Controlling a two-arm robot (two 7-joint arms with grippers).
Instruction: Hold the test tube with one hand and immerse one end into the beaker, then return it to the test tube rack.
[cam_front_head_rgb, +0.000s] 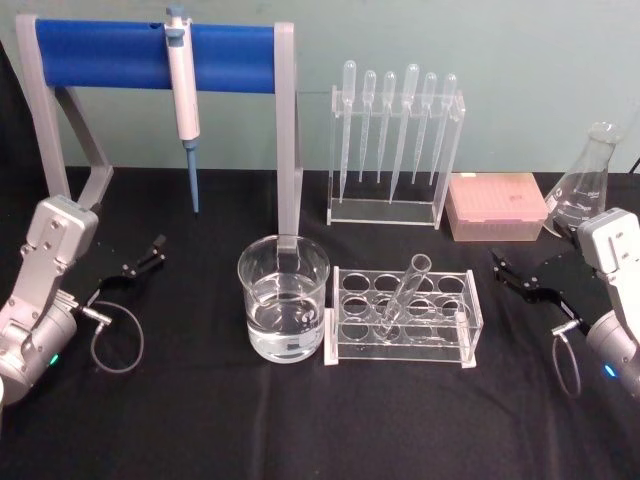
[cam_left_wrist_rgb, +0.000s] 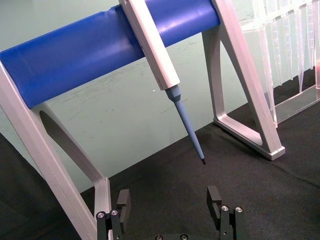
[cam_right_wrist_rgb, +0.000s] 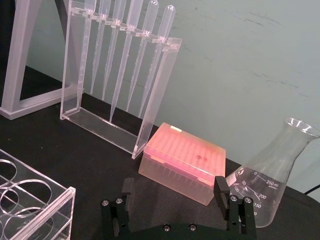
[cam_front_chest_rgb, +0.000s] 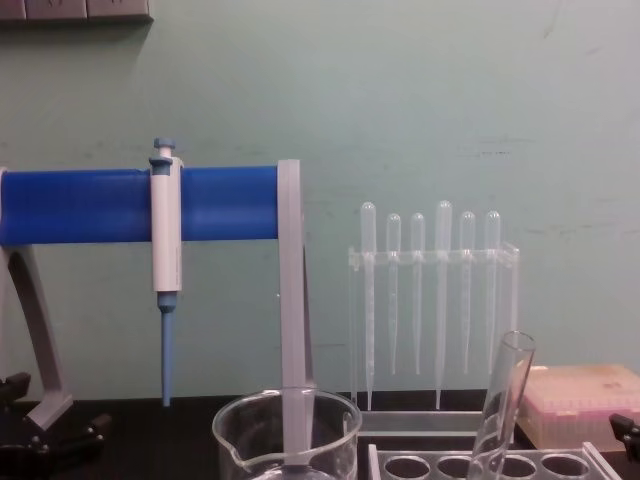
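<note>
One test tube (cam_front_head_rgb: 405, 293) tilted in rack (cam_front_head_rgb: 466, 325), head view reveals water (cam_front_head_rgb: 285, 335) in beaker (cam_front_head_rgb: 248, 298)

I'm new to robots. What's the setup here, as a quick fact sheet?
Test tube: tilted in the rack, rim up
Rack: just right of the beaker
Beaker: partly filled with clear liquid
Left gripper: open, empty, far left
Right gripper: open, empty, far right
Progress: tube not yet picked up

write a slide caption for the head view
Test tube leans in the rack beside the beaker; left gripper and right gripper rest open at either side.
</note>
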